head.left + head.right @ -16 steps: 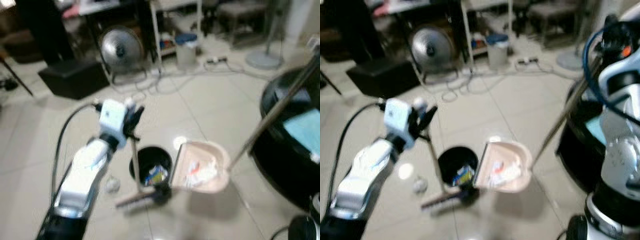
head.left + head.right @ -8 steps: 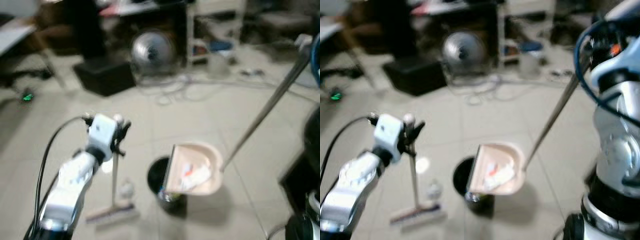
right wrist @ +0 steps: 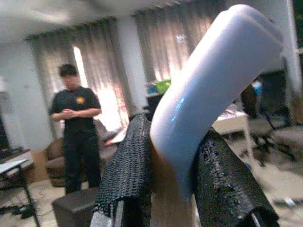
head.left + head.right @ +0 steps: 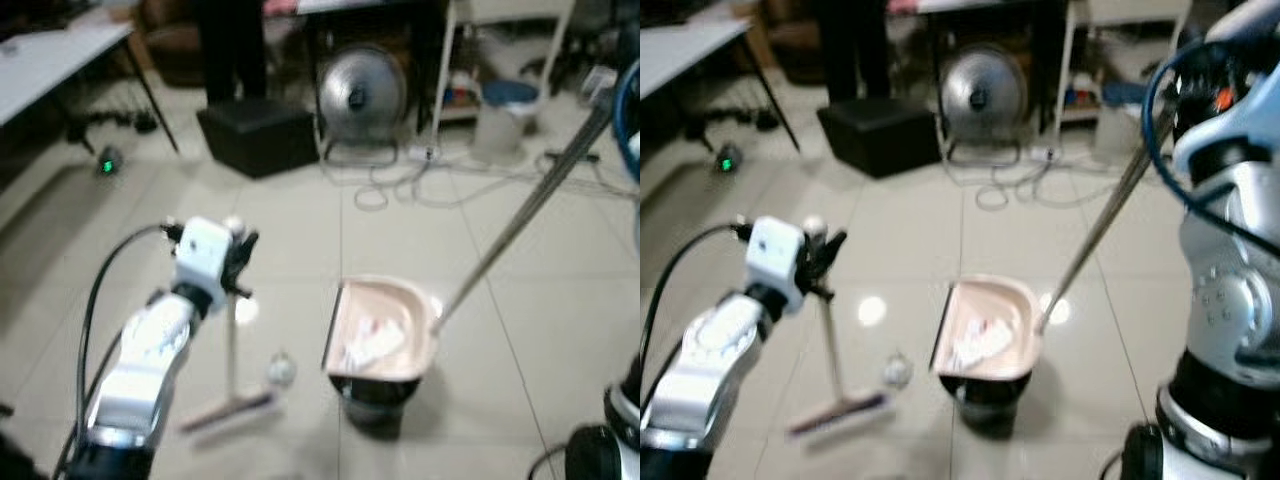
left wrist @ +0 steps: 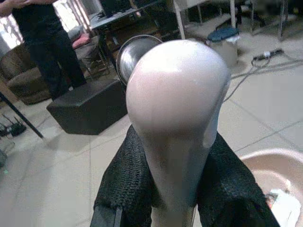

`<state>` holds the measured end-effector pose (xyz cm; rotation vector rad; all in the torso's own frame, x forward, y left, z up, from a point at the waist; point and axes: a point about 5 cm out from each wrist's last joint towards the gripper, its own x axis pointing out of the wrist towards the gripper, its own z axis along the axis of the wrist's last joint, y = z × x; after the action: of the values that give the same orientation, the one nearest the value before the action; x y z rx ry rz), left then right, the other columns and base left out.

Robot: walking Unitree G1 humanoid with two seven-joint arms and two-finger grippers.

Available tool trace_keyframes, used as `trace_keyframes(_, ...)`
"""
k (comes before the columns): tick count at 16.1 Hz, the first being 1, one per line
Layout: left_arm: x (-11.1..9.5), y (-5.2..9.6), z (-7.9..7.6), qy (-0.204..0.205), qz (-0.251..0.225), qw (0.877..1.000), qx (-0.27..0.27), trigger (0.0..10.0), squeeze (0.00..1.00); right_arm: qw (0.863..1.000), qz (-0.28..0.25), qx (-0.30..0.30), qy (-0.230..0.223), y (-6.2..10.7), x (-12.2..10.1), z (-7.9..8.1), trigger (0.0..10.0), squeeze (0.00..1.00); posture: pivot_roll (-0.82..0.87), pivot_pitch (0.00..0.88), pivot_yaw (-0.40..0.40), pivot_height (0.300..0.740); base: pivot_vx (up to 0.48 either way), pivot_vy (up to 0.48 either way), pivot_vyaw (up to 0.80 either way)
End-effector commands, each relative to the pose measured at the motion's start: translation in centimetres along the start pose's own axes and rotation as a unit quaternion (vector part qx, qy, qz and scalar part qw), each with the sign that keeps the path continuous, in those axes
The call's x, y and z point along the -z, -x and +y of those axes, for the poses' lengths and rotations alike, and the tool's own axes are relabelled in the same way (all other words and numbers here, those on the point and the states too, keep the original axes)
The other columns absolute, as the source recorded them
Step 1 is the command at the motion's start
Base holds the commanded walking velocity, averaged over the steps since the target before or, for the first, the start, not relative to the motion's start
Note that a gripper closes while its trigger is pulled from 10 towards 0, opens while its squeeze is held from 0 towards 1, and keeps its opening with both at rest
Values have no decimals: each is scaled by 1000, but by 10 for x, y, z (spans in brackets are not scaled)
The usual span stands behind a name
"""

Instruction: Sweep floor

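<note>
The right gripper (image 3: pixel 175 189) pinches the long handle of the dustpan (image 4: pixel 385 330), tipped with paper scraps over the black bin (image 4: pixel 375 400). The left gripper (image 5: pixel 182 189) clamps the broom (image 4: pixel 228 405), its head resting on the floor to the left. Emptying looks underway; next, tilt the pan further.

The two eye views look forward and down from the robot's head onto the tiled floor (image 4: pixel 420 230), and both take in the dustpan (image 4: pixel 383 330) above a dark bin (image 4: pixel 985 395), the round fan (image 4: pixel 360 88) and black box (image 4: pixel 880 135) farther back. The left wrist view sits very close behind the broom handle's rounded top (image 5: pixel 177 104), facing past it to the same fan (image 5: pixel 135 54) and box. The right wrist view looks up along the dustpan handle's end (image 3: pixel 213 90) toward a standing person (image 3: pixel 78 127) before curtained windows.
</note>
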<state>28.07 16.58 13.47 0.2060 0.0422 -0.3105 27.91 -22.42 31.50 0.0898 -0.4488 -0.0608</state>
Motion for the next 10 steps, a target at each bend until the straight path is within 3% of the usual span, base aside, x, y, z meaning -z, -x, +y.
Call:
trace_keyframes(1,-12,-5,3,-13,-16,1000,-11,10000,0,999,-29,-23,2,-1,-6,8,10000,0,-51,5,99,740,0,0,0)
trace_keyframes(6,-15,-13,-3,-3,-19,1000,-12,10000,0,997,-33,-64,32,-5,5,22,10000,0,-50,6,105,740,0,0,0)
trace_keyframes(10,-16,-15,-3,-1,-20,1000,-18,10000,0,985,-45,-149,77,-6,22,58,10000,0,-42,7,96,740,0,0,0)
